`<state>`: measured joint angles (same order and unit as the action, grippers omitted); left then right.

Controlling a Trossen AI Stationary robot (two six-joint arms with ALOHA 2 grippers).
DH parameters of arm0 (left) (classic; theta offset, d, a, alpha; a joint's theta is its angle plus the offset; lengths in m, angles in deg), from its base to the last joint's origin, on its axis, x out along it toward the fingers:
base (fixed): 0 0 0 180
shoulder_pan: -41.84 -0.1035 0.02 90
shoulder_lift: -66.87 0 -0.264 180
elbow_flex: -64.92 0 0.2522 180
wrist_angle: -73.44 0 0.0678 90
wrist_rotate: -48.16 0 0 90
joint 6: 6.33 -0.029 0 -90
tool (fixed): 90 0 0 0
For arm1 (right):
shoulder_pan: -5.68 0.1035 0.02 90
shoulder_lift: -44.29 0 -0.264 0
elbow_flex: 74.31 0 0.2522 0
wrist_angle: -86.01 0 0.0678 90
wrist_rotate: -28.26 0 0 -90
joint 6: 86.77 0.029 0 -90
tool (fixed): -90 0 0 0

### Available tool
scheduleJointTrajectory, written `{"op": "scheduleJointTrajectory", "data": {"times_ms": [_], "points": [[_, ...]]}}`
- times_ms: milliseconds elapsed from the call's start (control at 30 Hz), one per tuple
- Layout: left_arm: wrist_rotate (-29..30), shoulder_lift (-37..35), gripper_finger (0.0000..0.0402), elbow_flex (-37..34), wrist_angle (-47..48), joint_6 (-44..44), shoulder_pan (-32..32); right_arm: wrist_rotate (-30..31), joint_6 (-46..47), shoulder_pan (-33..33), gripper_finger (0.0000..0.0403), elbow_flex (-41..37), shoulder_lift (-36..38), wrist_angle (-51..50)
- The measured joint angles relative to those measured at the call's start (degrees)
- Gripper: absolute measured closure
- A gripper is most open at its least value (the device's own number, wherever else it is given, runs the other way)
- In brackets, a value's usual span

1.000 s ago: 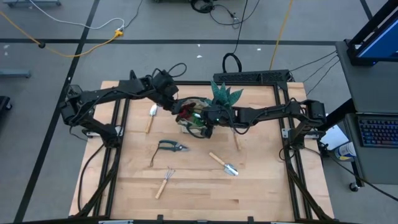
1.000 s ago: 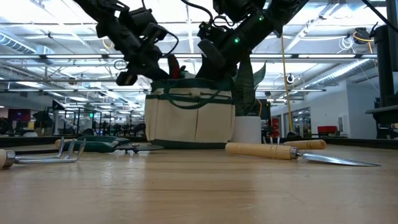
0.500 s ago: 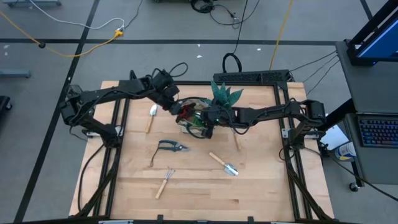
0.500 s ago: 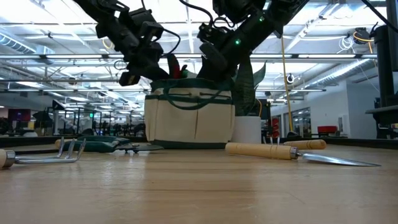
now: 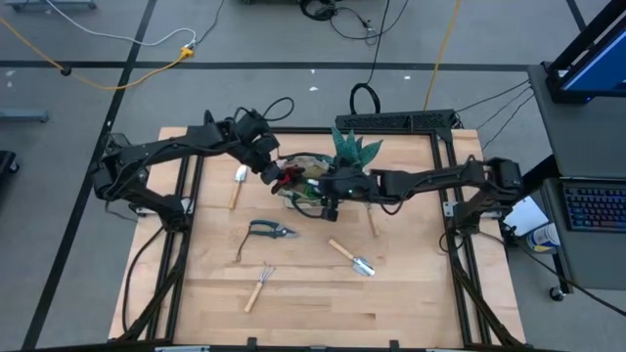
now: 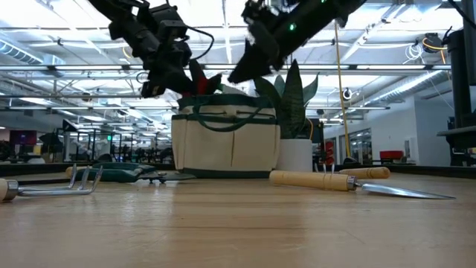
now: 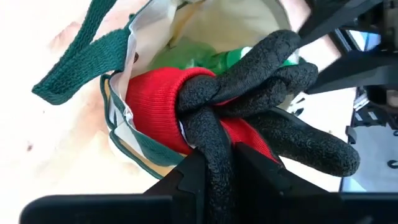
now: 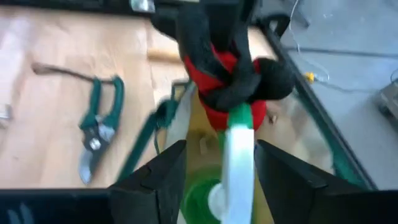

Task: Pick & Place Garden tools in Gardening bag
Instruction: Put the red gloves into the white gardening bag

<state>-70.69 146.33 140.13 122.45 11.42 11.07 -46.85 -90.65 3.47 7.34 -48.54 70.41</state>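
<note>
The gardening bag point(image 5: 305, 183) is stood at mid-bench beside the potted plant point(image 5: 353, 149), and a green spray bottle point(image 7: 227, 60) is seen inside it. Red-black gloves point(image 7: 236, 118) are pinched by the left tool point(image 7: 214, 163) over the bag's rim. The right tool point(image 8: 214, 171) is held spread above the bottle, gripping nothing.

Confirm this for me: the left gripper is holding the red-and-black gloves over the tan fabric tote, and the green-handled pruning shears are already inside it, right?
Not quite. The green-handled pruning shears are not in the tan fabric tote; the high view shows them lying on the wooden table in front of it. The rest holds: the left gripper grips the red-and-black gloves over the tote's opening.
</note>
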Motion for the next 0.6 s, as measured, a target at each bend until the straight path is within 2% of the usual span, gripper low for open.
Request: {"op": "scheduleJointTrajectory", "data": {"times_ms": [133, 233, 300, 433, 533, 600], "points": [[2.21, -0.89, 0.032, 0.0, 0.18, 2.08, -0.01, -0.31, -1.26, 1.46, 0.0214, 0.01, 2.28, 0.37], [2.8, -0.89, 0.032, 0.0, 1.08, 8.09, -0.35, -4.44, -6.21, 2.98, 0.0217, 0.01, 2.54, 0.59], [2.88, -0.61, 0.032, 0.0, 1.73, 11.28, -0.33, -4.67, -8.79, 4.17, 0.0223, 0.01, 2.01, 1.22], [2.03, 0.42, 0.032, -0.07, 1.75, 13.09, 0.03, -2.86, -16.75, 4.92, 0.023, -0.06, -0.38, 7.23], [1.79, 0.52, 0.032, -0.04, -0.12, 13.04, 0.29, -2.96, -19.48, 3.63, 0.023, 0.15, -2.46, 20.21], [1.85, 0.64, 0.032, -0.04, -0.96, 13.45, 0.56, -3.26, -19.39, 2.32, 0.023, 0.17, -3.38, 25.06]]}}
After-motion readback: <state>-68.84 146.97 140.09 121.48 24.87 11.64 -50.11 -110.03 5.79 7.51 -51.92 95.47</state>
